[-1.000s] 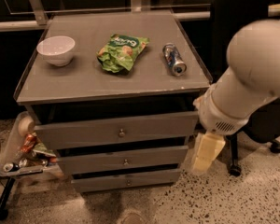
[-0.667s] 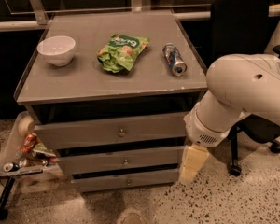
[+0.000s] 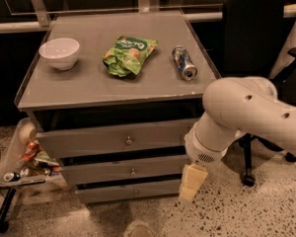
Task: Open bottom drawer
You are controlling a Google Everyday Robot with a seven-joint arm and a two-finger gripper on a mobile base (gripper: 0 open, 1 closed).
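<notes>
Where the gripper (image 3: 191, 182) hangs, the bottom drawer (image 3: 113, 194) lies just left.

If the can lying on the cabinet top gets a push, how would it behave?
The can lies on its side, so it would probably roll. It looks like thin metal, likely light. The gripper hangs low beside the bottom drawer.
</notes>
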